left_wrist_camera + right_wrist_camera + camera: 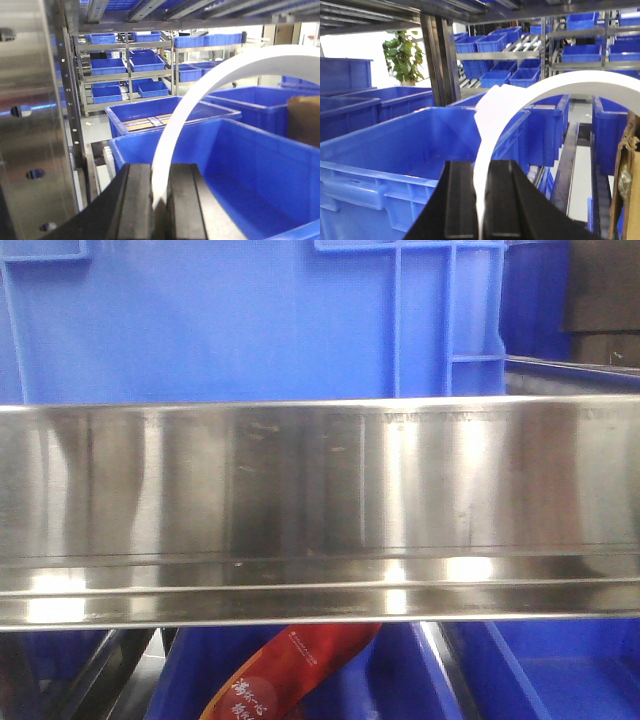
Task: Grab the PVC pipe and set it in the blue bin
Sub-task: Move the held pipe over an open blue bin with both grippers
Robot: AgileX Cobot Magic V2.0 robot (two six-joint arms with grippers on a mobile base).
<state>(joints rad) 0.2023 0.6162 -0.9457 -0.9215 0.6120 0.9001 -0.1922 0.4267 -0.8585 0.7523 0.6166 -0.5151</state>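
The grab looks done and the drop is left. My left pincer is clamped on the PVC pipe, which arcs from between the pads toward 2 o'clock, above the open blue bin, not in it. My right pincer is likewise closed on a white curved strip, with another bin at 9 o'clock. I cannot tell whether both hold one piece. Both wrists point roughly level across the bins. The front view shows a steel rail and blue bins, neither arm.
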